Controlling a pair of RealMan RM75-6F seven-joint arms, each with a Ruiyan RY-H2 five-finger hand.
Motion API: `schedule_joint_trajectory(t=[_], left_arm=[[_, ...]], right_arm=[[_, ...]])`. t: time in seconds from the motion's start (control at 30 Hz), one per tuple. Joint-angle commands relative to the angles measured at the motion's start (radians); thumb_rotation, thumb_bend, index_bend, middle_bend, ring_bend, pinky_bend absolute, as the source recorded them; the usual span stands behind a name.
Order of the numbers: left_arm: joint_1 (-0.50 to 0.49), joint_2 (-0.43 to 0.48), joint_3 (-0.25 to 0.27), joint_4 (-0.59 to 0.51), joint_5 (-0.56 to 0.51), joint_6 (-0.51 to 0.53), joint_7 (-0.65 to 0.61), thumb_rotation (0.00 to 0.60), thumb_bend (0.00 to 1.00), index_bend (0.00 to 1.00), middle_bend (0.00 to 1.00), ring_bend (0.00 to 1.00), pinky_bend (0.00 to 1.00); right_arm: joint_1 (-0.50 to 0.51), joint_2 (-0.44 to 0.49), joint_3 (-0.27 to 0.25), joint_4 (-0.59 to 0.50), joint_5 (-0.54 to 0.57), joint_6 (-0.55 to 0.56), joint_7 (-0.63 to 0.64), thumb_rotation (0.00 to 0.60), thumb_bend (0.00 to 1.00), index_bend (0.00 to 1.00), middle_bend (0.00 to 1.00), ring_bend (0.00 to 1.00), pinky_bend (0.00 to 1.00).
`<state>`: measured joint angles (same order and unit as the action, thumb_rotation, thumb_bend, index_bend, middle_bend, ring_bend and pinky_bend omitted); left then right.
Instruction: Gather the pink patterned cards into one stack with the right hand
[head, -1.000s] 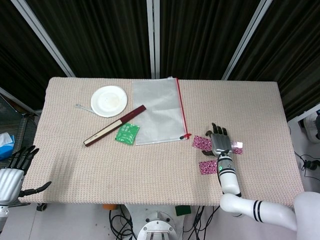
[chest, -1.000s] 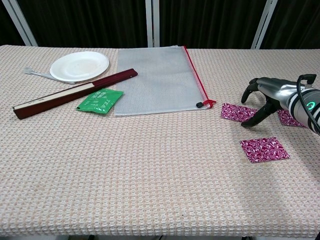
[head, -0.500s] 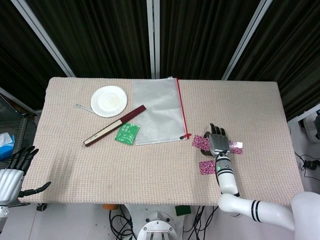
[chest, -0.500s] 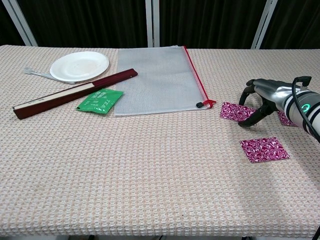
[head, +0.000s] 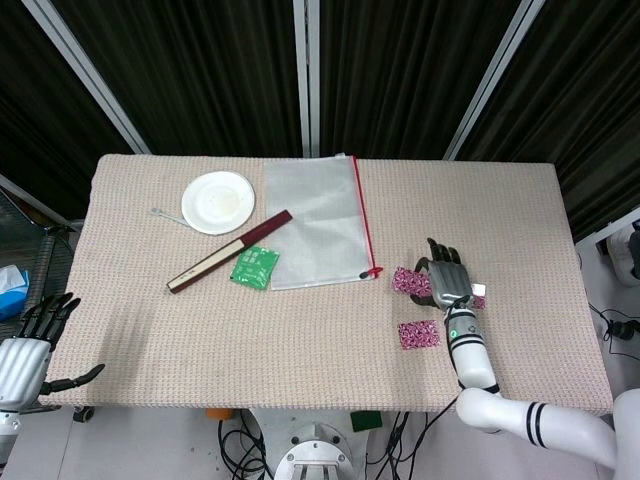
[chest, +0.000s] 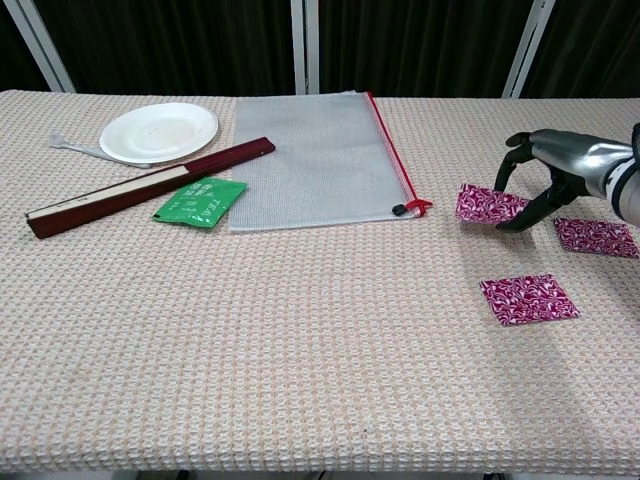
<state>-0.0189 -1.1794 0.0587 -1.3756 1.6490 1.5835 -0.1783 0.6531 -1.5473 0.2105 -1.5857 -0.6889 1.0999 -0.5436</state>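
Three pink patterned cards are at the right of the table. My right hand (head: 447, 280) (chest: 562, 168) pinches one pink card (chest: 488, 204) (head: 407, 281) by its right edge and holds it tilted just above the cloth. A second card (chest: 595, 237) (head: 476, 296) lies flat to the right of the hand, partly hidden by it in the head view. The third card (chest: 528, 298) (head: 418, 333) lies flat nearer the front edge. My left hand (head: 27, 347) hangs off the table's left front corner, fingers spread, holding nothing.
A mesh zip pouch with a red zipper (chest: 315, 158) lies at the centre back. Left of it are a green packet (chest: 201, 201), a dark red folded fan (chest: 150, 186), a white plate (chest: 159, 131) and a utensil (chest: 75, 147). A woven cloth (chest: 300, 360) covers the table.
The right hand has closed on the leftmost card, lifted it off the cloth and carried it slightly right. The card behind the hand now shows fully in the chest view.
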Motion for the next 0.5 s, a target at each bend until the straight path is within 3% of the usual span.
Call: schedule_joint_trajectory(t=[0.03,0.23,0.5], left_arm=[[-0.001,0.001,0.0,-0.009,0.0,-0.003,0.01,0.282,0.09,0.06,0.04,0.0,0.11],[-0.002,0.003,0.0,-0.034,-0.002,-0.009,0.04,0.281,0.09,0.06,0.04,0.0,0.11],[-0.013,-0.003,-0.001,-0.06,0.002,-0.026,0.072,0.283,0.09,0.06,0.04,0.0,0.11]], right_arm=[[-0.027,0.106,-0.018,-0.026,-0.087,-0.099,0.102,0.6,0.48,0.46,0.0,0.0,0.0],[-0.031,0.267,-0.082,0.022,-0.281,-0.27,0.218,0.6,0.48,0.46,0.0,0.0,0.0],[-0.059,0.319,-0.139,0.127,-0.474,-0.296,0.344,0.6,0.48,0.46,0.0,0.0,0.0]])
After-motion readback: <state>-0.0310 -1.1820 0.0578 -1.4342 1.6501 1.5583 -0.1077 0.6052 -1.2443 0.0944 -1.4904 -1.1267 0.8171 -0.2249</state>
